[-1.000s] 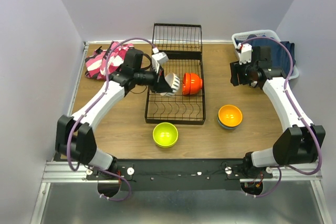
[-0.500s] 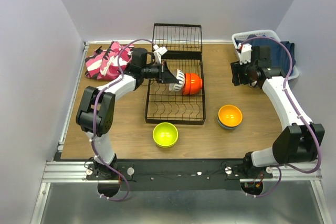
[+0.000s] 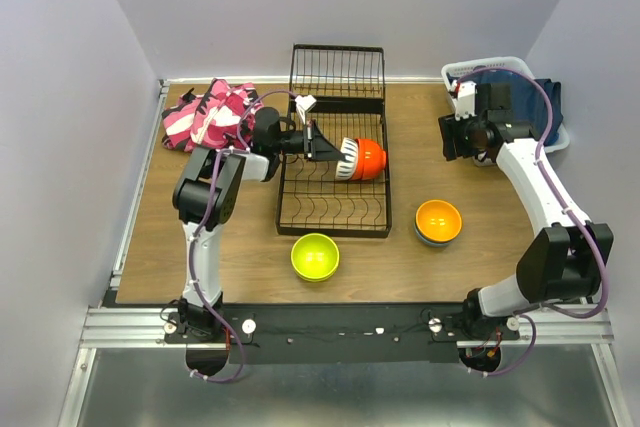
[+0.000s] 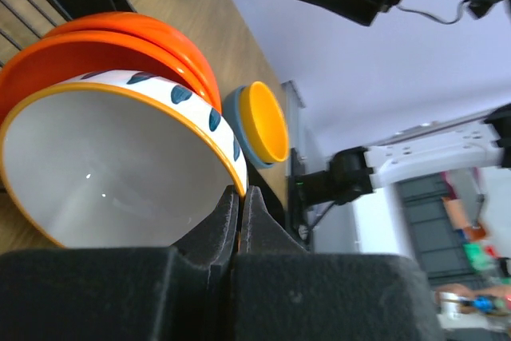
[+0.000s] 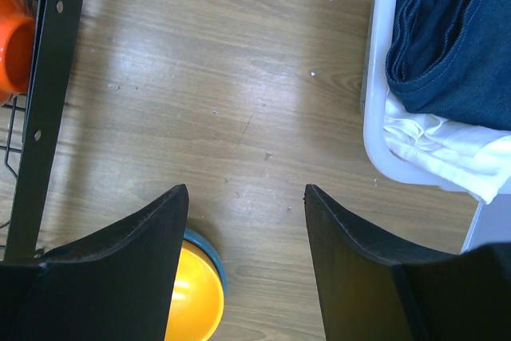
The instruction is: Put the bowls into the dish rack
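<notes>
The black wire dish rack (image 3: pixel 330 232) stands mid-table, with a red-orange bowl (image 3: pixel 370 158) on edge in its right side. My left gripper (image 3: pixel 335 151) is shut on the rim of a cream-white bowl (image 3: pixel 348 158) with blue marks, held on edge against the red-orange bowl (image 4: pixel 136 37). In the left wrist view the cream-white bowl (image 4: pixel 104 173) faces me, its rim pinched in my left gripper (image 4: pixel 239 195). A lime green bowl (image 3: pixel 314 256) sits in front of the rack. An orange bowl (image 3: pixel 438 219) rests inside a blue bowl (image 5: pixel 216 259). My right gripper (image 5: pixel 246 193) hangs open over bare wood.
A white laundry basket (image 3: pixel 556 137) holding dark jeans (image 5: pixel 455 37) stands at the back right. A pink striped cloth (image 3: pixel 205 115) lies at the back left. The rack's upright wire section (image 3: pixel 337 72) rises at the back wall. My left arm's elbow is folded near the rack's left side.
My left arm has folded in and carried the cream-white bowl to the right, up against the red-orange bowl in the rack. My right arm has barely moved.
</notes>
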Robot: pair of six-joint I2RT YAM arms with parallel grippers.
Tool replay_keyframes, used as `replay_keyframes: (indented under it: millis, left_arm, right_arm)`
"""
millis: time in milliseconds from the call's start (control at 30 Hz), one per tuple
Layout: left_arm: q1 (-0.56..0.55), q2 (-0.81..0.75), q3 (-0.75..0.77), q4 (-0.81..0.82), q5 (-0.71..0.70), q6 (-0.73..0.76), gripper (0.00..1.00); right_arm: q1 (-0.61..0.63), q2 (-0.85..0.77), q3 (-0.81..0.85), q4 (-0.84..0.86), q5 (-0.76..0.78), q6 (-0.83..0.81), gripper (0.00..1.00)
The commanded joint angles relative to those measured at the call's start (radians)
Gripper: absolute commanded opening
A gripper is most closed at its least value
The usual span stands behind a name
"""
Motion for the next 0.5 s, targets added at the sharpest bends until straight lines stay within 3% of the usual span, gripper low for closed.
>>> replay_keyframes:
  millis: [0,267,467]
  left_arm:
    - [0.019,0.063,-0.009,0.394,0.072,-0.268,0.0]
    - [0.054,0.108,-0.041,0.453,0.075,-0.288,0.0]
    - [0.062,0.08,-0.075,0.323,0.063,-0.173,0.0]
  right_arm:
    - [0.006,0.023,0.053,-0.019,0.025,-0.011,0.68]
    - [0.006,0.044,0.078,-0.029,0.028,-0.01,0.68]
    - [0.004,0.048,0.084,-0.031,0.028,-0.01,0.68]
